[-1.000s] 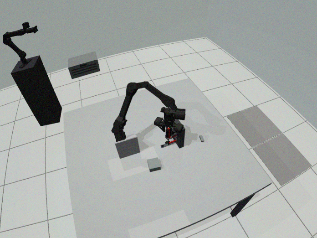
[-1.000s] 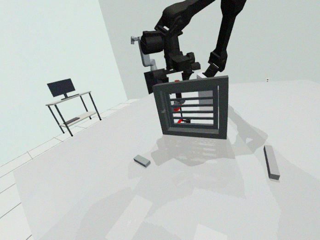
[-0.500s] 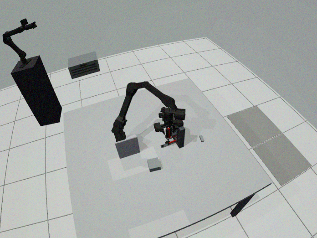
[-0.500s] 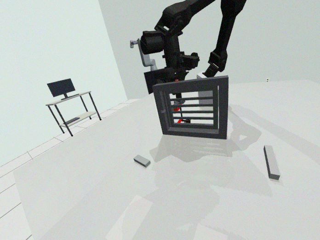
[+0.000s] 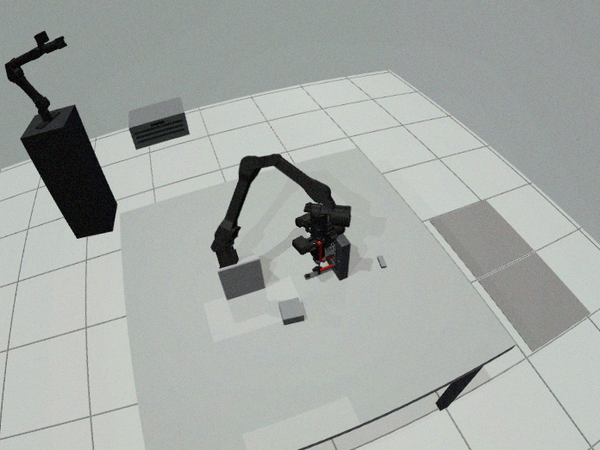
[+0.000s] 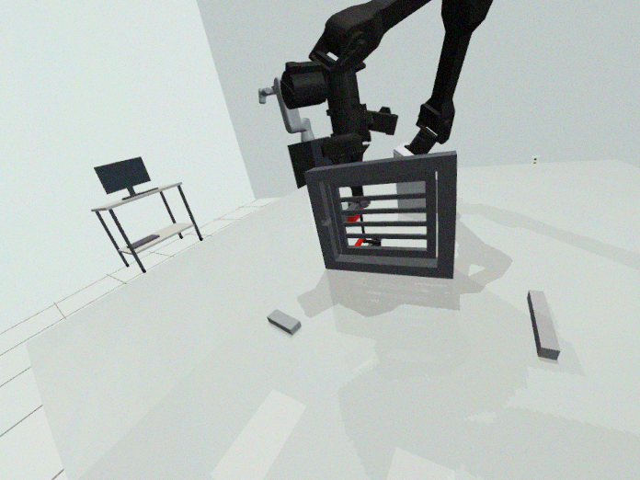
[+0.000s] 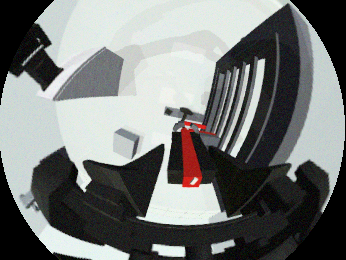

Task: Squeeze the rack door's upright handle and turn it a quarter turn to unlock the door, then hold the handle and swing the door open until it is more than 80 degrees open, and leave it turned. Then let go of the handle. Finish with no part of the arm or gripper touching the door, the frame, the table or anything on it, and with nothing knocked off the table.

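The rack's dark frame (image 5: 343, 257) (image 6: 446, 216) (image 7: 296, 100) stands upright on the table. Its slatted door (image 6: 384, 223) (image 7: 243, 95) looks shut, within the frame. The upright black handle with a red stripe (image 5: 319, 251) (image 7: 191, 160) stands on the door's far side in the exterior view, partly seen between the slats. My gripper (image 7: 186, 147) reaches down over the handle from above, one finger on each side. It is open, with a narrow gap at the left finger; contact at the right is unclear. The fingertips are hidden in the exterior view.
A low grey box (image 5: 291, 310) (image 7: 126, 143) and a grey upright block (image 5: 242, 279) (image 7: 92, 77) by the arm's base stand on the handle side. Beyond the frame lie a small grey bar (image 5: 382, 261) (image 6: 283, 321) and a longer bar (image 6: 542, 324). A thin grey piece (image 5: 310, 275) sits low near the handle.
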Action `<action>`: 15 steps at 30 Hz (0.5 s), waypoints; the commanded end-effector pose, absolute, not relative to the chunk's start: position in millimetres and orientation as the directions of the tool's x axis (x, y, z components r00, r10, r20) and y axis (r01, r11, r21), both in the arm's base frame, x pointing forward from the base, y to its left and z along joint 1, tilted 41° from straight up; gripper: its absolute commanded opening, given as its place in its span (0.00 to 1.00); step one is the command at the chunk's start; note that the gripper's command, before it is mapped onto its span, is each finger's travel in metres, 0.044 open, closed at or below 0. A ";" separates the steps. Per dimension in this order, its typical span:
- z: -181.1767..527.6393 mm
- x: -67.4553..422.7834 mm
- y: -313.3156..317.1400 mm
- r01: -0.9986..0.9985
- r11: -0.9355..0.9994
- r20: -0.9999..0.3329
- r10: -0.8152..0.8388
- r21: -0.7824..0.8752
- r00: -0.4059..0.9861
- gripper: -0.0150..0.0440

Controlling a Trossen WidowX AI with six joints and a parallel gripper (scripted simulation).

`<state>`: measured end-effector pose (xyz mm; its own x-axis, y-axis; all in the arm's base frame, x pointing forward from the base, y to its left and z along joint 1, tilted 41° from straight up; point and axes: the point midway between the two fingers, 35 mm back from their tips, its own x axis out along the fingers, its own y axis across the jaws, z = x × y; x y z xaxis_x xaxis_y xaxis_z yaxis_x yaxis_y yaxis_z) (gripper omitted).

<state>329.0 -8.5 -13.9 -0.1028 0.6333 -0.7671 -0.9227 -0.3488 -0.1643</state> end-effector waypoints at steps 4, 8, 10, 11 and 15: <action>-14.2 328.6 -7.8 -0.917 -0.358 -0.764 0.636 -0.174 -0.103 0.44; -14.2 328.6 -7.8 -0.917 -0.358 -0.764 0.636 -0.174 -0.103 0.37; -14.2 328.6 -7.8 -0.917 -0.358 -0.764 0.636 -0.174 -0.103 0.34; -14.2 328.6 -7.8 -0.917 -0.358 -0.764 0.636 -0.174 -0.103 0.33; -14.2 328.6 -7.8 -0.917 -0.358 -0.764 0.636 -0.174 -0.103 0.29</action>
